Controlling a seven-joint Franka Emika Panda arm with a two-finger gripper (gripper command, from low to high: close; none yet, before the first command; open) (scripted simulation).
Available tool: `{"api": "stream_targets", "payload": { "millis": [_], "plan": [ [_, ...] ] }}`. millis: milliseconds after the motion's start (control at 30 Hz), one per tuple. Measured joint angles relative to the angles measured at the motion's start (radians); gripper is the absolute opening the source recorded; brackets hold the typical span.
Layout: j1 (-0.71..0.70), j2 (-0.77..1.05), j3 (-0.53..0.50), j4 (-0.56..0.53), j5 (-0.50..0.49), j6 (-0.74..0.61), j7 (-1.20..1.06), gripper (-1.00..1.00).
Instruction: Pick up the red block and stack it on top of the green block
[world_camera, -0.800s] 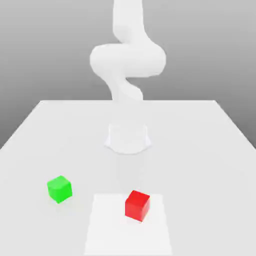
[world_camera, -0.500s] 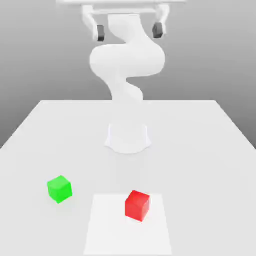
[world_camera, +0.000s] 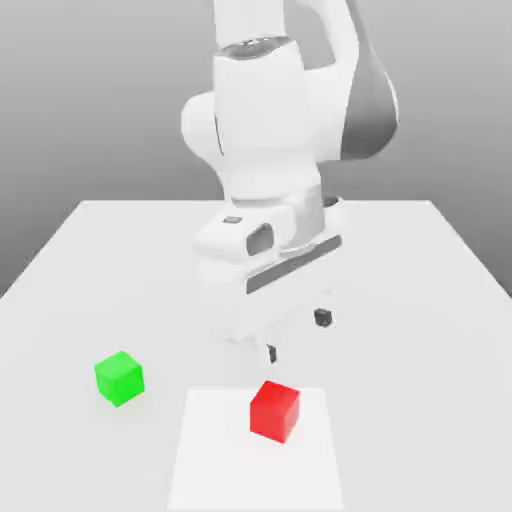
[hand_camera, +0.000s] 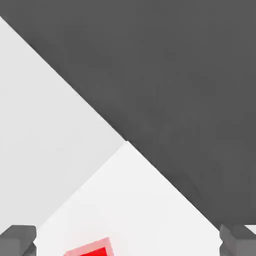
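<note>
arm hanging over the red block, fingers wide

the white table (world_camera: 420, 300) is carrying both cubes. the arm's gripper (world_camera: 297, 335) is hovering just above the red block (world_camera: 275, 410), fingers (hand_camera: 18, 239) spread wide, holding nothing. the green block (world_camera: 119, 377) is sitting apart, toward the exterior view's left.

White table (world_camera: 420, 300) w/ paler square patch (world_camera: 215, 460), plain grey backdrop (world_camera: 90, 90).
</note>
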Motion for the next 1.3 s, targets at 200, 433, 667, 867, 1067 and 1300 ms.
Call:
{"api": "stream_targets", "payload": {
  "millis": [200, 433, 667, 867, 1067, 1300],
  "plan": [
    [-0.012, 0.096, 0.0, -0.088, -0.152, 0.093, -0.073, 0.0],
    [-0.016, 0.165, 0.012, -0.073, -0.135, 0.151, -0.112, 0.0],
    [-0.039, 0.258, 0.058, -0.058, -0.037, 0.227, -0.184, 0.0],
    [-0.113, 0.356, 0.16, -0.056, 0.068, 0.307, -0.256, 0.0],
    [-0.123, 0.365, 0.172, -0.056, 0.076, 0.312, -0.262, -1.0],
    [-0.069, 0.29, 0.095, -0.057, -0.008, 0.251, -0.204, -1.0]
  ]
}}
